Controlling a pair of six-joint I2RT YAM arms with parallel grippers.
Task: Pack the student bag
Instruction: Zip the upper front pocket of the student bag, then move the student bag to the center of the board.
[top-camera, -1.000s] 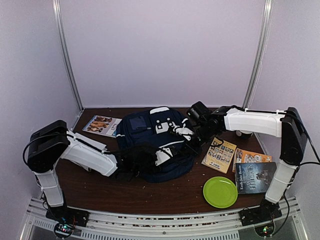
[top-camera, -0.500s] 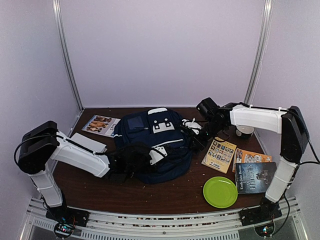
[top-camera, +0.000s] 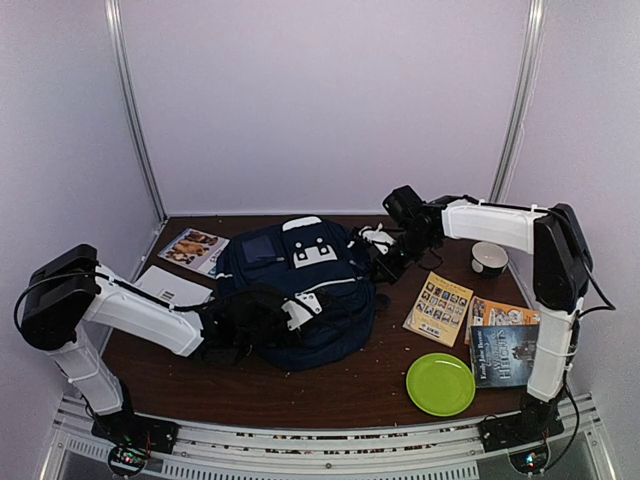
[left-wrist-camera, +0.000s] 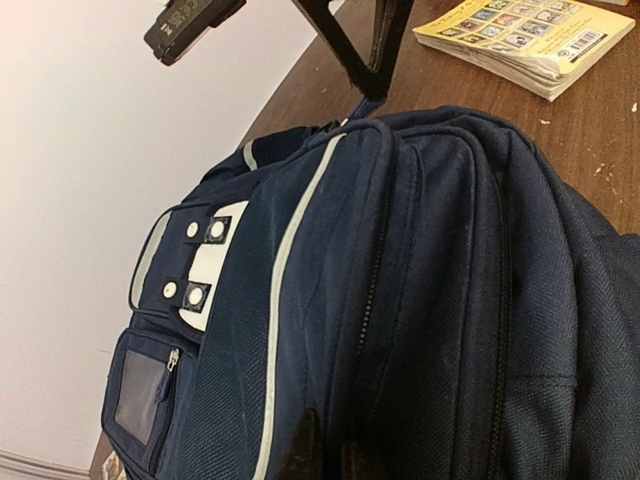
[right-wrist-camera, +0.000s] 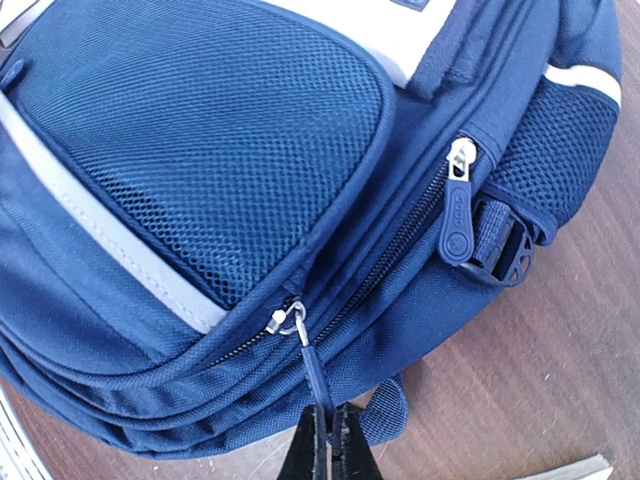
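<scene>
Shifted leftward, student bag lies lengthwise near-to-far, top toward front.

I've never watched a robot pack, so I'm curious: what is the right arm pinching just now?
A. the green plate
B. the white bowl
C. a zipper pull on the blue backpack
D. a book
C: the right wrist view shows the right gripper shut on the strap of a zipper pull on the student bag.
</scene>
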